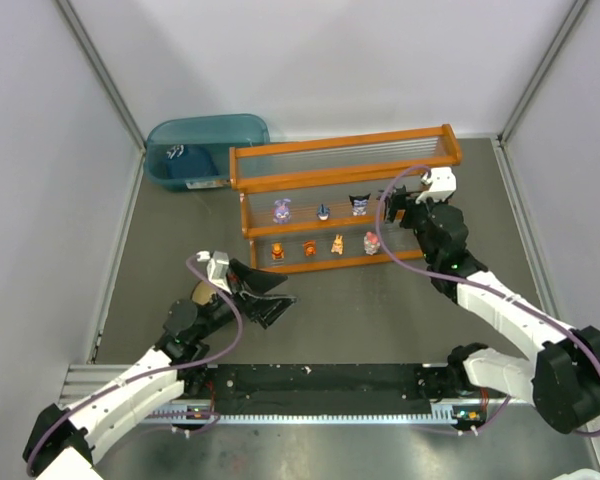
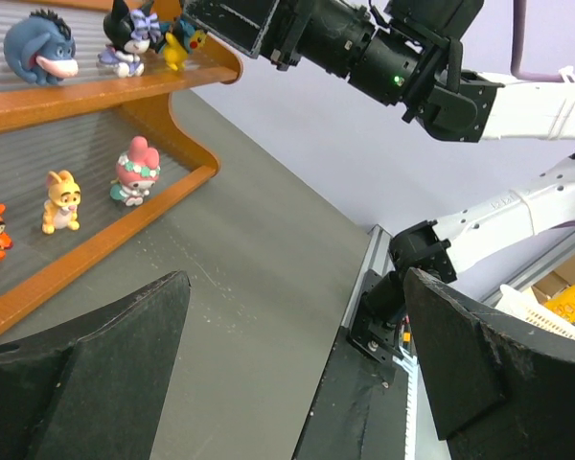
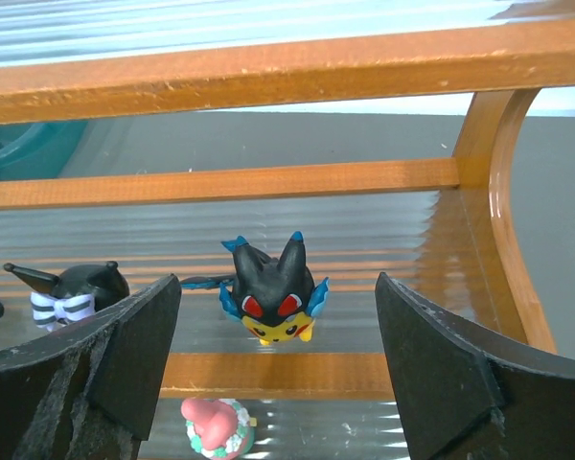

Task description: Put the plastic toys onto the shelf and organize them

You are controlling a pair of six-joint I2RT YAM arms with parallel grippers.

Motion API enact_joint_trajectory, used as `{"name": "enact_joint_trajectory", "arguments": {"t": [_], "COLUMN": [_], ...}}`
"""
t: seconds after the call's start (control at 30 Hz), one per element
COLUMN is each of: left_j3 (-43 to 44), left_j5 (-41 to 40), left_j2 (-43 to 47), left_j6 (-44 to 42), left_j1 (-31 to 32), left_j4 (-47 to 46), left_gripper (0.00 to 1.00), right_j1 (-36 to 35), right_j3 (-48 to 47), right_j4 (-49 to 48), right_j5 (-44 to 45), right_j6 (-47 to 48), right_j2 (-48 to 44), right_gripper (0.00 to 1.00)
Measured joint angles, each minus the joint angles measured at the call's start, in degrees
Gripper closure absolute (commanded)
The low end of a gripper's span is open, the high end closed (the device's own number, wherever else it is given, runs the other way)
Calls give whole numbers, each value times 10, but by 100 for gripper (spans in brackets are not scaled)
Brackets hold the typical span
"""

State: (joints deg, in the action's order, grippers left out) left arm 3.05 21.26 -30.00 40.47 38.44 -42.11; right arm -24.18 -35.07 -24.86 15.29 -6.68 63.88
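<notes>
The orange wooden-framed shelf with clear ribbed tiers (image 1: 435,146) holds the plastic toys (image 1: 337,243): four on its lowest tier and four on the tier above. One of those is a black-and-blue figurine (image 3: 271,292), which sits between the spread, empty fingers of the right gripper (image 1: 398,208). The left gripper (image 2: 292,316) gapes empty over the grey table (image 1: 380,320). A teal translucent bin (image 1: 230,130) contains a dark blue object (image 1: 176,155).

dark-blue toy (image 3: 271,292) on shelf (image 3: 268,182), fingers (image 3: 450,383) apart
</notes>
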Motion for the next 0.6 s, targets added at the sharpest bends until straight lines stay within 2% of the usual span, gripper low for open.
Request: {"name": "enact_joint_trajectory", "arguments": {"t": [0.17,0.27,0.43,0.6], "left_j3": [0,3,42,86], "left_j5": [-15,-32,-72,-112], "left_j2": [56,82,106,152], "left_j6": [-5,-14,-28,-37], "left_j1": [0,0,0,0], "left_j4": [46,100,236,341], "left_gripper": [1,1,1,1], "right_j1": [0,0,0,0], "right_j3": [0,2,21,89], "right_j4": [15,29,63,111], "right_j5": [-2,-4,-15,-21], "right_j6": [-7,-16,-47,-99], "right_j2": [-38,-68,-137,-245], "right_gripper": [12,1,1,1]}}
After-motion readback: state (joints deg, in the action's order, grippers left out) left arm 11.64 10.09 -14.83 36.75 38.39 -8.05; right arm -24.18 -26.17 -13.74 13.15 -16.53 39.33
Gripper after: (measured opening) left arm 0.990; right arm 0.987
